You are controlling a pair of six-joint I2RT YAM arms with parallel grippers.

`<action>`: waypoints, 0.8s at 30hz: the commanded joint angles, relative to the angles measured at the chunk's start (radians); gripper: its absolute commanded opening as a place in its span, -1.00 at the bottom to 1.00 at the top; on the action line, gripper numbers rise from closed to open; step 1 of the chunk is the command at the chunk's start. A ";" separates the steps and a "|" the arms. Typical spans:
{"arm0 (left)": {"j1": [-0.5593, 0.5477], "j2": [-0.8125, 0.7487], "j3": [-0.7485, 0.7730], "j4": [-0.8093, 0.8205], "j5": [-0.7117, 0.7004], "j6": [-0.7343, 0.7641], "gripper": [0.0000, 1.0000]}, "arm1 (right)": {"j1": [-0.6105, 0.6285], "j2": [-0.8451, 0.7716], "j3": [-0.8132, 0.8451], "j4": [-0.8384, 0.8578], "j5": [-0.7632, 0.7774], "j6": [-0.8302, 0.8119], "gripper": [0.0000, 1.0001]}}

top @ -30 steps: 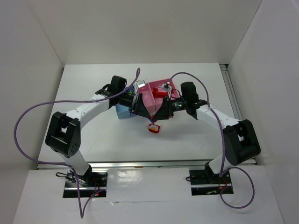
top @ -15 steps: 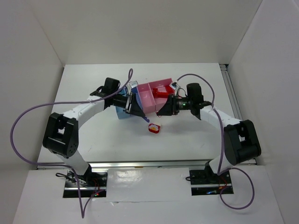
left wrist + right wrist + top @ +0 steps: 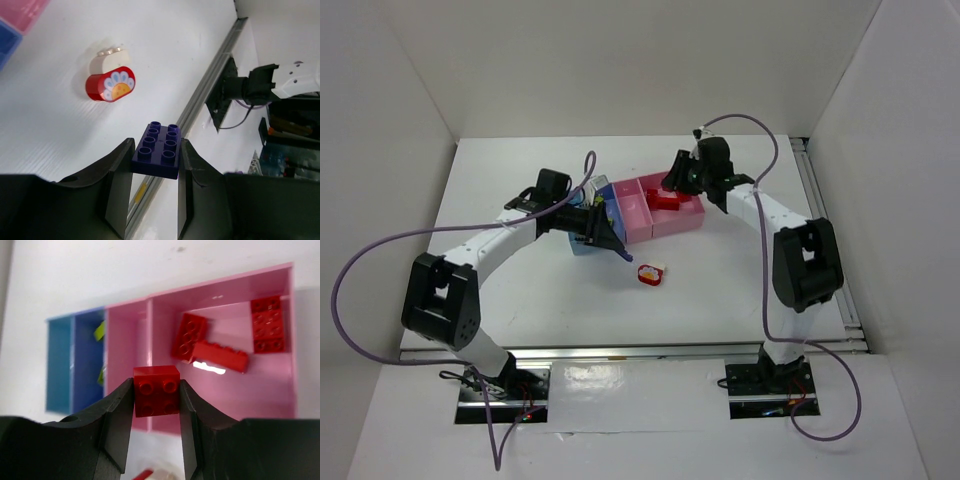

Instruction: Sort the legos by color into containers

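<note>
My left gripper (image 3: pixel 157 150) is shut on a dark purple lego (image 3: pixel 161 150) and holds it above the table, just in front of the containers (image 3: pixel 638 215). A red-and-white lego (image 3: pixel 110 80) lies on the table beyond it, also seen in the top view (image 3: pixel 651 272). My right gripper (image 3: pixel 156 382) is shut on a small red lego (image 3: pixel 156 392), hanging over the large pink tray (image 3: pixel 270 385). Three red legos (image 3: pixel 220 356) lie in that tray. Yellow-green legos (image 3: pixel 99 331) sit in the darker blue tray (image 3: pixel 87 370).
The light blue tray (image 3: pixel 57 365) ends the row on the left, and a narrow pink tray (image 3: pixel 125 340) sits between the darker blue and the large pink one. The table's metal edge rail (image 3: pixel 210 80) runs past the left gripper.
My right arm has swung from in front of the trays to over the large pink tray, carrying the red lego. The left gripper has shifted slightly forward and left with the purple lego.
</note>
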 commanded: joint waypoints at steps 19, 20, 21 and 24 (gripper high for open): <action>0.010 0.000 0.199 -0.005 -0.285 -0.094 -1.00 | 0.019 -0.137 0.022 -0.101 0.336 -0.065 0.53; 0.010 0.051 0.242 -0.042 -0.375 -0.110 -1.00 | 0.019 -0.166 -0.018 -0.101 0.381 -0.054 0.53; 0.010 0.088 0.293 -0.080 -0.409 -0.111 -1.00 | 0.019 -0.195 -0.041 -0.101 0.404 -0.054 0.53; 0.010 0.219 0.499 -0.251 -0.581 -0.123 -1.00 | 0.019 -0.312 -0.145 -0.101 0.462 -0.019 0.55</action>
